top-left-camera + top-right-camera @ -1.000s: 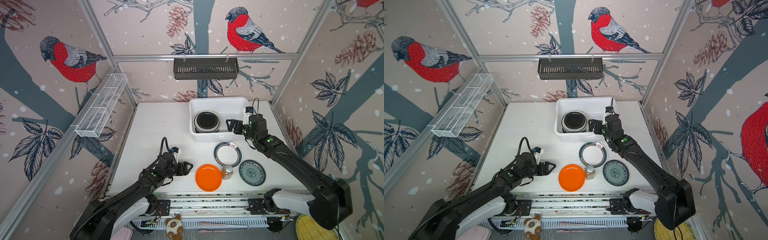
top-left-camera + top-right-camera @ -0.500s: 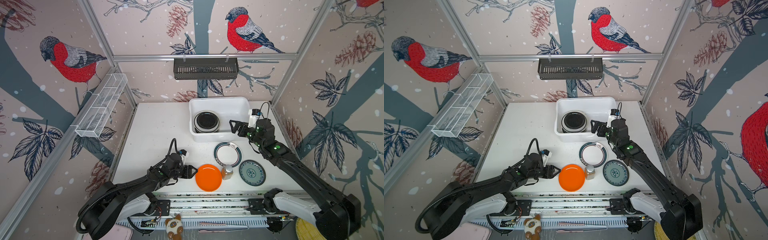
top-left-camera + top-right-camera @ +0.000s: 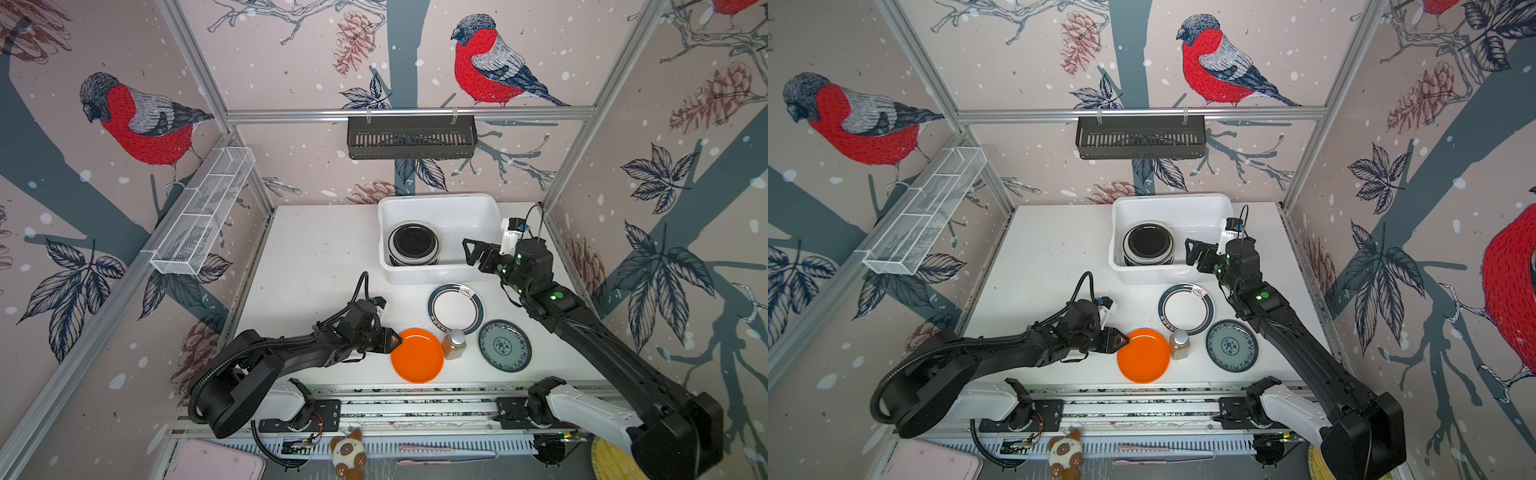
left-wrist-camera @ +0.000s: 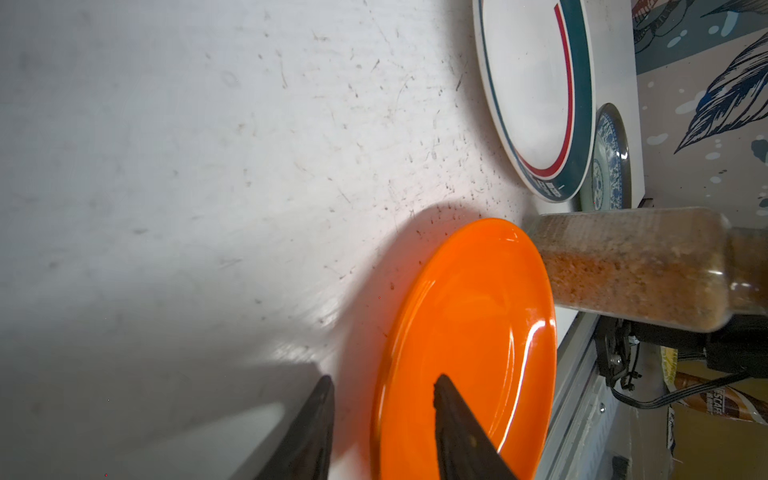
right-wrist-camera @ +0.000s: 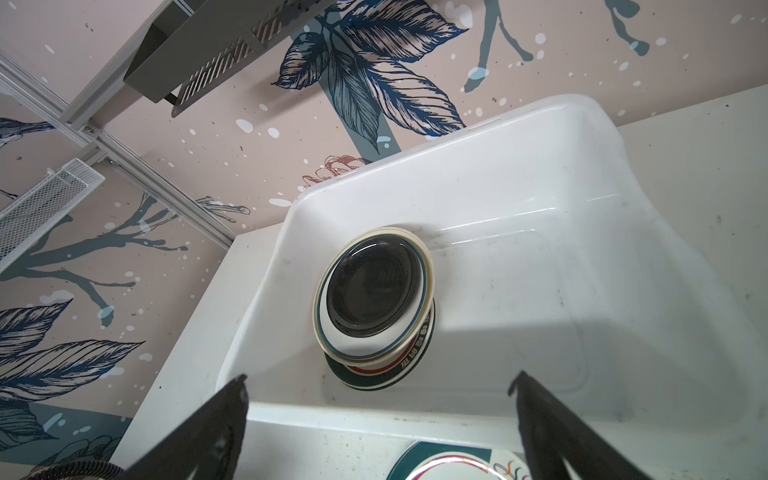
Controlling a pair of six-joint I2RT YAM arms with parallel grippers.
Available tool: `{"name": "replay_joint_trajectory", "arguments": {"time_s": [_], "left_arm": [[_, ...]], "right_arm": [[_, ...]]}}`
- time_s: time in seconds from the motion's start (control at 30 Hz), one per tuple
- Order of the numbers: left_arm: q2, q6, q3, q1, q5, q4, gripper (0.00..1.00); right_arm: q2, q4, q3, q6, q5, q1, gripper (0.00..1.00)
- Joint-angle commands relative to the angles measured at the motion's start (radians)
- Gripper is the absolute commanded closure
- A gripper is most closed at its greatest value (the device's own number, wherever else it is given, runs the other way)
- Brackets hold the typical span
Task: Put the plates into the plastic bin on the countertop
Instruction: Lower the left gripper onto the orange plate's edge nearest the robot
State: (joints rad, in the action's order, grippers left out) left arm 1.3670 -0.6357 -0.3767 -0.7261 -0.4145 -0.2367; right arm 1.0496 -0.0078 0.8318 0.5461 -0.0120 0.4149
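An orange plate point(image 3: 417, 355) point(image 4: 469, 332) lies near the front edge of the countertop point(image 3: 316, 257). My left gripper point(image 3: 397, 340) point(image 4: 383, 379) is at its left rim, jaws narrowly open astride the rim, one finger over the plate and one outside. A teal-rimmed white plate point(image 3: 455, 308) and a blue-green patterned plate point(image 3: 504, 345) lie to the right. The plastic bin point(image 3: 436, 274) point(image 5: 415, 411) holds a stack of plates point(image 3: 413, 243) point(image 5: 374, 299) with a black one on top. My right gripper point(image 3: 473, 254) point(image 5: 381, 377) hovers wide open over the bin's front right, holding nothing.
An amber bottle point(image 3: 454, 344) point(image 4: 623, 266) stands between the orange and patterned plates, close to both. A black slotted rack point(image 3: 411, 137) hangs on the back wall and a white wire basket point(image 3: 203, 216) on the left wall.
My left gripper has slid right up to the orange plate's rim and its jaws have narrowed around it. The right arm has shifted slightly, its jaws still wide.
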Motion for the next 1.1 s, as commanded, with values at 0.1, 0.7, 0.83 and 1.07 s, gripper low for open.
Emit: {"name": "replay_joint_trajectory", "arguments": {"time_s": [0.1, 0.7, 0.83, 1.07], "left_arm": [[0.033, 0.012, -0.008, -0.013, 0.009, 0.036, 0.61], [0.021, 0.037, -0.017, -0.030, 0.121, 0.123, 0.77], [0.009, 0.045, -0.029, -0.036, 0.156, 0.160, 0.80], [0.014, 0.042, -0.033, -0.045, 0.184, 0.178, 0.84]], "right_arm": [[-0.003, 0.014, -0.006, -0.008, 0.012, -0.010, 0.01], [-0.016, -0.022, -0.016, 0.011, 0.049, -0.042, 0.01], [-0.015, -0.021, -0.020, 0.015, 0.055, -0.045, 0.01], [-0.014, -0.021, -0.023, 0.016, 0.057, -0.053, 0.01]]}}
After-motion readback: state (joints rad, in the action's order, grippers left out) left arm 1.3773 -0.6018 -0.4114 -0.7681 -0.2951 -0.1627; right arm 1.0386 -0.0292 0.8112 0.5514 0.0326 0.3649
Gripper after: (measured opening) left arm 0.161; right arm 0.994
